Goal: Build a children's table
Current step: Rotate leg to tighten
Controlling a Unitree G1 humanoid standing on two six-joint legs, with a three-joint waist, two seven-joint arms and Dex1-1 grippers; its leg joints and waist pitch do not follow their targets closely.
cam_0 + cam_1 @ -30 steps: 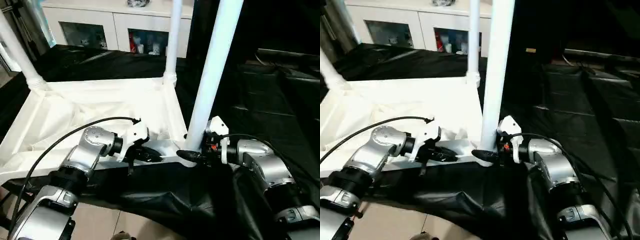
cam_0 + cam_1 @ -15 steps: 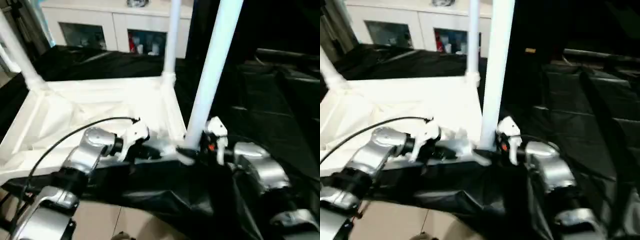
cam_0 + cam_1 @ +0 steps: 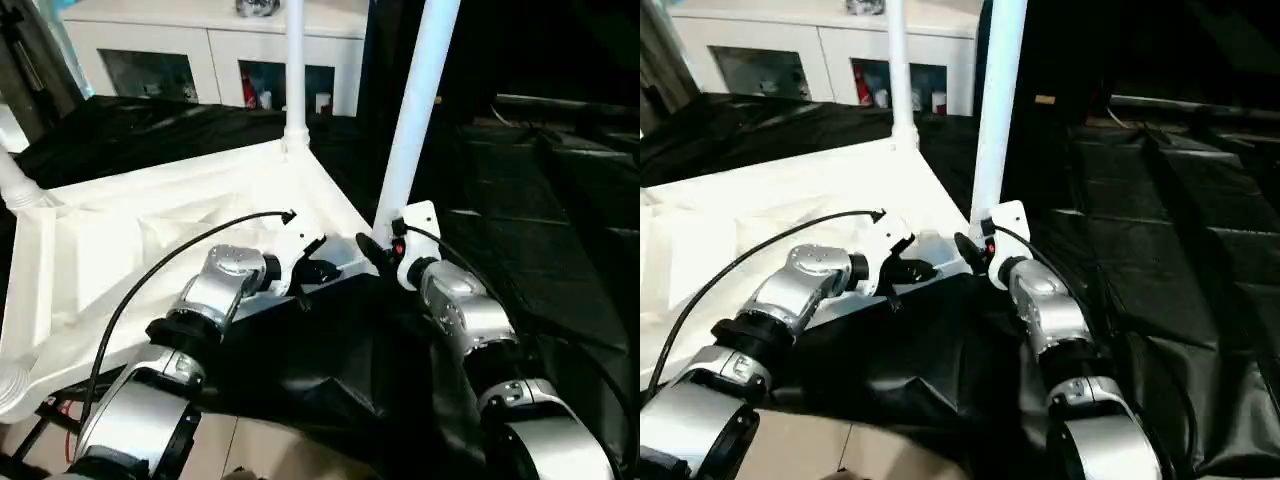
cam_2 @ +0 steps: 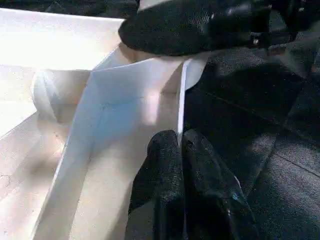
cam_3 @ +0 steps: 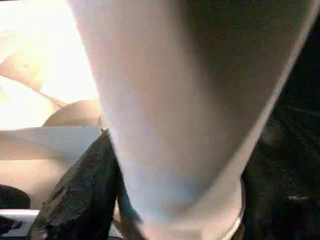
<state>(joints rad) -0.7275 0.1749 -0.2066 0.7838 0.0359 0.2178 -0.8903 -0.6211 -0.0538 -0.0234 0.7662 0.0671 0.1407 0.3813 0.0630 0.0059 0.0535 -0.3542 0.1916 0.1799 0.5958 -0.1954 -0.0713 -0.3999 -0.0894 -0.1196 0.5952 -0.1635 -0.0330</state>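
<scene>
The children's table top [image 3: 130, 230] lies upside down on black cloth, ribbed underside up. White legs stand in its far corner [image 3: 293, 60], its left corner [image 3: 15, 180] and its near right corner [image 3: 415, 110]. My left gripper [image 3: 322, 268] is shut on the thin near rim [image 4: 181, 100] just left of that near right corner. My right gripper [image 3: 372, 248] clasps the base of the near right leg [image 5: 165, 100], with one black finger [image 5: 80, 200] against its side. The right gripper's finger [image 4: 190, 25] crosses just above the rim in the left wrist view.
A white cabinet with glass doors [image 3: 200, 40] stands behind the table. Black cloth [image 3: 560, 250] covers the surface to the right and in front. A black cable [image 3: 160, 270] arcs over my left forearm. Floor tiles [image 3: 260, 450] show below the cloth edge.
The whole view has swung and the table top now sits at more of an angle. Both grippers remain at the near right corner, with my arms stretched farther forward.
</scene>
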